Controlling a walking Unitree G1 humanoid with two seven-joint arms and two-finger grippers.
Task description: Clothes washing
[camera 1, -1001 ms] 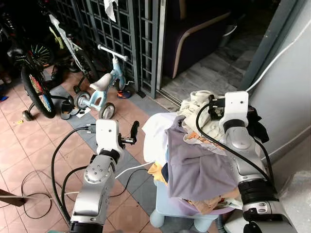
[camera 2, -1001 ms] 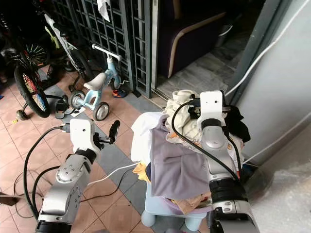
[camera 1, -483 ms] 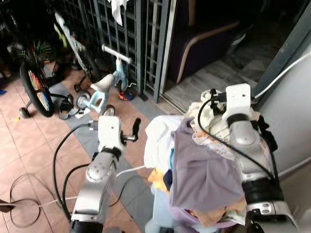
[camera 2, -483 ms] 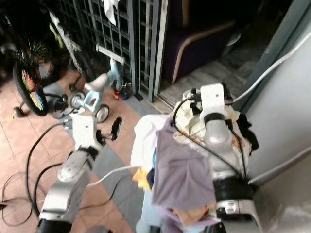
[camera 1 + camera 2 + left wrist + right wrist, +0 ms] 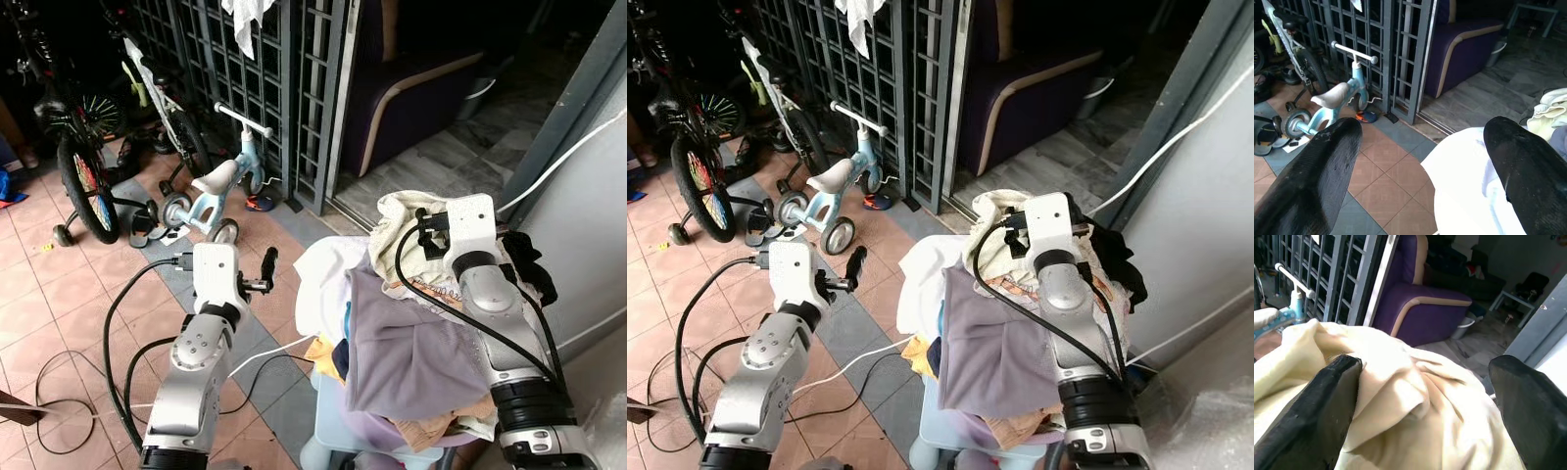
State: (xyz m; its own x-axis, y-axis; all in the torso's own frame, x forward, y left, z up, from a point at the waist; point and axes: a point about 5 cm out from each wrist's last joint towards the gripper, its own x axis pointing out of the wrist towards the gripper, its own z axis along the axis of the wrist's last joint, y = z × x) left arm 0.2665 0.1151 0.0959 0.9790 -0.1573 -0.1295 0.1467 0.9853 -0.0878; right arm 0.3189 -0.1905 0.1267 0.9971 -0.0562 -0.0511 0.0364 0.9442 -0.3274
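A heap of clothes fills a purple basket [image 5: 377,432] on a light blue stool [image 5: 326,428]. A grey-purple garment [image 5: 411,343] lies on top, with a white cloth [image 5: 323,274] at its left, a cream garment [image 5: 397,220] behind and a black one [image 5: 525,264] at the right. My right gripper [image 5: 1425,401] is open just above the cream garment [image 5: 1400,382], fingers spread wide on either side of its folds. My left gripper [image 5: 1420,161] is open in the air left of the heap, beside the white cloth [image 5: 1469,186], holding nothing.
A child's balance bike [image 5: 211,186] and bicycles [image 5: 83,166] stand at the left by a metal grille gate [image 5: 274,78]. Beyond the open doorway is a purple sofa [image 5: 411,88]. Cables [image 5: 59,392] trail over the tiled floor. A grey wall [image 5: 588,225] stands close on the right.
The view has swayed and steadied. Both arms keep about the same pose by the heap, and nothing has been taken hold of.
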